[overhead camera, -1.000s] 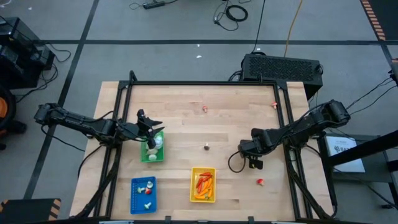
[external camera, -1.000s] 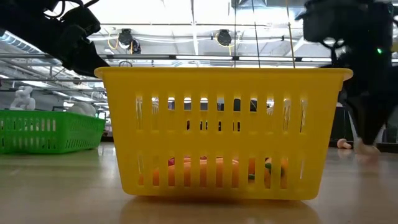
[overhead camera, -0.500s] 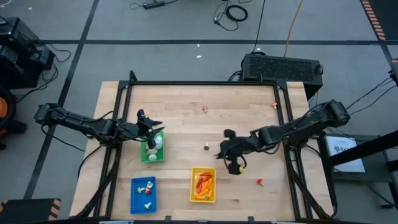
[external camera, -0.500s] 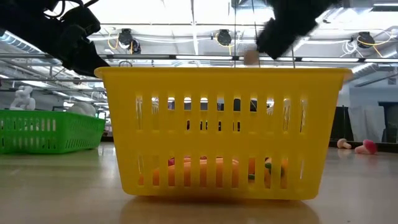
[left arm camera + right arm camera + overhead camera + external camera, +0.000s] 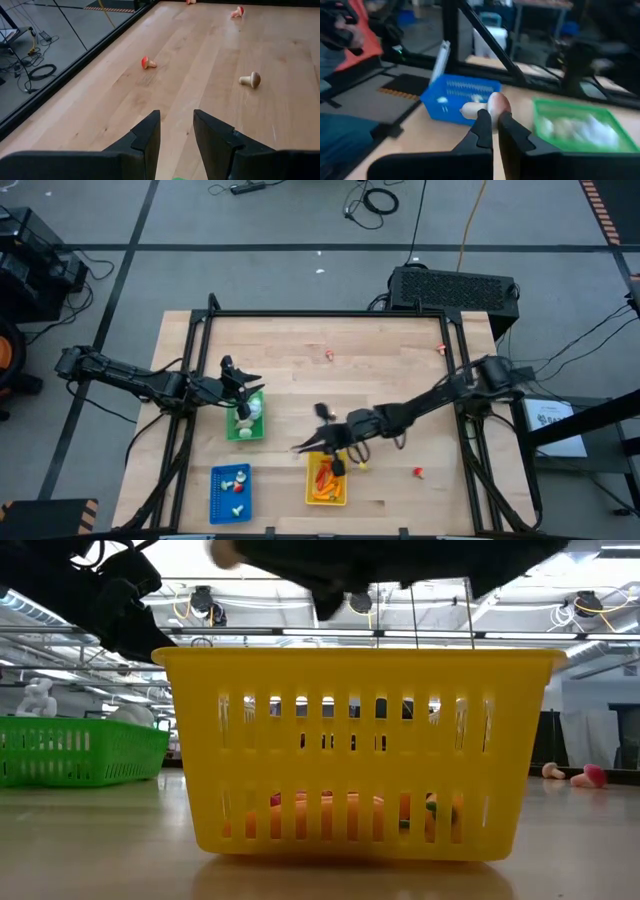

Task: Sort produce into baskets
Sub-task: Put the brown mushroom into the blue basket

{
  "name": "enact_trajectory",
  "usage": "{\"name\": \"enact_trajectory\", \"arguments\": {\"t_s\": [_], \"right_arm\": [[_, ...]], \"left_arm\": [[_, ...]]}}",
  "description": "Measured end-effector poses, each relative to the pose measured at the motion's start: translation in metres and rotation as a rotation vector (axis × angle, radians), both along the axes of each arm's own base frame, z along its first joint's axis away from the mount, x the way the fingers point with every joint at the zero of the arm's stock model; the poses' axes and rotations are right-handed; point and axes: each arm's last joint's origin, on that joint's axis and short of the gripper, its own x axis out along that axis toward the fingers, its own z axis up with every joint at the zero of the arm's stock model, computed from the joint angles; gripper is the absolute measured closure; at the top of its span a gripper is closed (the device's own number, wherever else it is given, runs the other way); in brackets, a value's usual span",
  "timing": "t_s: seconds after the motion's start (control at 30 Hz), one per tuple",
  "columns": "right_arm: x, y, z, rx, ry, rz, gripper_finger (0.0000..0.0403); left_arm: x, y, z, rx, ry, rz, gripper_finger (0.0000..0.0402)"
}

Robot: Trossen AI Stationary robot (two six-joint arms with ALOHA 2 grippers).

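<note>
Right gripper [image 5: 494, 120] pinches a small mushroom [image 5: 490, 106], brown rounded cap, pale stem, fingers pressed together on it, hanging over the table near the yellow basket's [image 5: 327, 478] far edge. Left gripper [image 5: 176, 131] hovers over the green basket [image 5: 245, 418], fingers parted, nothing between them. Wooden table [image 5: 380, 360], pale planks, dark frame round it. Baskets are slotted plastic, rectangular: green one holds white bulbs, blue basket [image 5: 232, 491] holds small white pieces, yellow one holds orange and red pieces. Loose on the table: brown-capped mushroom [image 5: 250, 79], red-capped mushroom [image 5: 147, 62], another red piece [image 5: 418, 473] near the right edge. No readable writing.
</note>
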Motion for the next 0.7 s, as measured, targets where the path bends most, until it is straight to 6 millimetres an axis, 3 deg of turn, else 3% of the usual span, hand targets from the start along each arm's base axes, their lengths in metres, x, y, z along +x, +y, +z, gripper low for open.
{"name": "enact_trajectory", "arguments": {"t_s": [0.23,0.4,0.7], "right_arm": [[0.069,0.026,-0.016,-0.013,-0.051,0.103,0.0401],[0.113,0.04,-0.015,0.003,-0.116,0.106,0.0401],[0.165,0.055,-0.031,0.018,-0.017,0.113,0.0401]], "left_arm": [[0.0,0.0,0.0,0.001,0.005,0.0,0.0276],[0.0,0.0,0.0,0.001,0.006,0.0,0.0276],[0.0,0.0,-0.001,0.001,0.008,0.0,0.0276]]}}
